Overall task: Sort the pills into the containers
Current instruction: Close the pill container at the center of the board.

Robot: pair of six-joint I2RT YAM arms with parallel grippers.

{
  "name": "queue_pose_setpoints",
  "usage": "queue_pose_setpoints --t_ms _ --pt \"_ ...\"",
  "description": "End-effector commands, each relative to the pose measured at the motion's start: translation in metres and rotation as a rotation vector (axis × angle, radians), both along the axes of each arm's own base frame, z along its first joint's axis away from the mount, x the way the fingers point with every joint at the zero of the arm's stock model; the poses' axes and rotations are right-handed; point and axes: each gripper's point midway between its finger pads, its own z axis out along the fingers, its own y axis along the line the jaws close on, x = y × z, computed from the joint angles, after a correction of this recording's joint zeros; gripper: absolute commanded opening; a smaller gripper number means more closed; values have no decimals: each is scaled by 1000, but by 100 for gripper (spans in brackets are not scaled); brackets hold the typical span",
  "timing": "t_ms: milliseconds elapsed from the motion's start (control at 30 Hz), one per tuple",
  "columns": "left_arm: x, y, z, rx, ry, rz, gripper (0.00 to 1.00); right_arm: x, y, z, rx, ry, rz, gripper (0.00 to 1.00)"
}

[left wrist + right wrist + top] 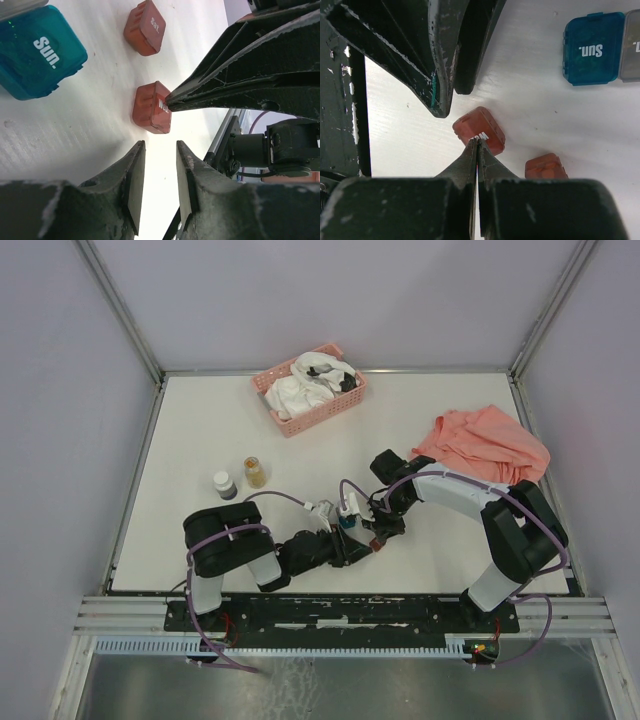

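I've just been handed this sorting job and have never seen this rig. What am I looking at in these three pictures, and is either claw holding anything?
These are two black robot arms bolted at the table's near edge, each ending in a two-finger gripper. The wide picture looks down from above and behind them. The other two come from a camera on each wrist.

On the white table are:
- a pink slatted basket of cloths
- a salmon cloth
- a small amber-filled jar
- a white-capped dark jar
- four tiny cube boxes: a teal box marked Sun., a grey box, a dark red box marked Sat. and a dark red box marked Wed

The left gripper is open and empty. The right gripper is shut, its tips touching the Wed box, with nothing visibly held.
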Motion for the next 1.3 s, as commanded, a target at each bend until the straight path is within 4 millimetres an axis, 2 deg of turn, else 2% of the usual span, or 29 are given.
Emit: queue_pose_setpoints --t_ms 0,433,767,1267 --pt "5 -8 12 -81 17 18 40 13 7 6 17 -42 -4 2" --pt "10 -12 7 -107 46 40 41 12 7 6 19 -39 -1 2" --pt "14 -9 -5 -93 86 70 41 12 7 6 20 -37 -3 2" --pt "16 -5 -22 14 98 90 38 13 10 12 41 -51 -4 3"
